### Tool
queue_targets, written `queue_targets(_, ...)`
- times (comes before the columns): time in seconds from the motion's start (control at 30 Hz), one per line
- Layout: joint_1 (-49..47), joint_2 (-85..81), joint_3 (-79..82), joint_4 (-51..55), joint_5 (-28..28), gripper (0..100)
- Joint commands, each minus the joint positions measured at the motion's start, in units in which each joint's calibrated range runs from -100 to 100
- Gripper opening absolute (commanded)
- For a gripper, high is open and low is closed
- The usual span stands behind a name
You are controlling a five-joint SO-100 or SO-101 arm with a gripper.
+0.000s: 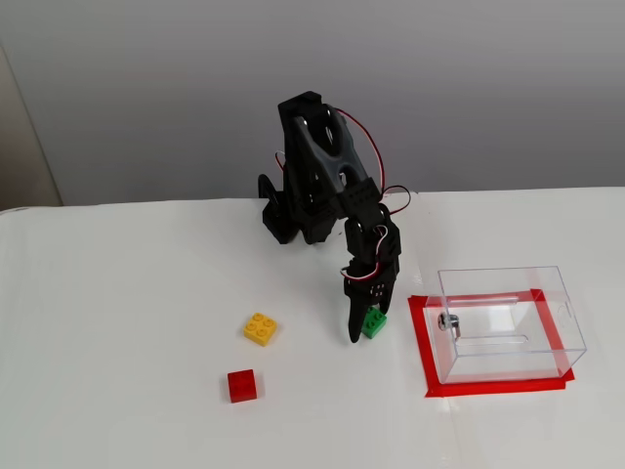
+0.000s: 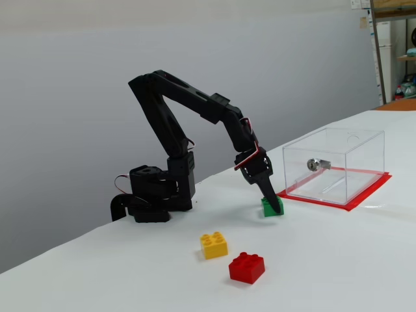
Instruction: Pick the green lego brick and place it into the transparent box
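Observation:
The green lego brick rests on the white table just left of the transparent box, which stands on a rectangle of red tape. My gripper points down at the brick with its tips at table level. In a fixed view, one long black finger stands against the brick's left side and the rest of the gripper covers its upper left corner. The jaws look parted around the brick. The second finger is mostly hidden.
A yellow brick and a red brick lie left of the gripper. The arm's base sits at the back of the table. A small metal fitting shows on the box wall.

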Motion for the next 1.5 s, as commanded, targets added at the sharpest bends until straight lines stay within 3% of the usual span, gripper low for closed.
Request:
queue_targets(0.0, 0.0, 0.2, -2.1, -0.5, -0.2, 35)
queue_targets(0.1, 0.0, 0.2, -1.7, -0.5, -0.1, 33)
queue_targets(0.27, 0.0, 0.2, -1.6, -0.5, -0.1, 16)
queue_targets(0.4, 0.0, 0.0, -1.6, -0.5, -0.1, 9)
queue_targets(0.6, 0.6, -1.5, -3.7, 0.7, 0.0, 9)
queue_targets(1.23, 7.1, -19.0, -26.5, 19.5, 0.0, 8)
queue_targets(1.47, 3.8, -21.7, -34.0, 21.2, -2.4, 8)
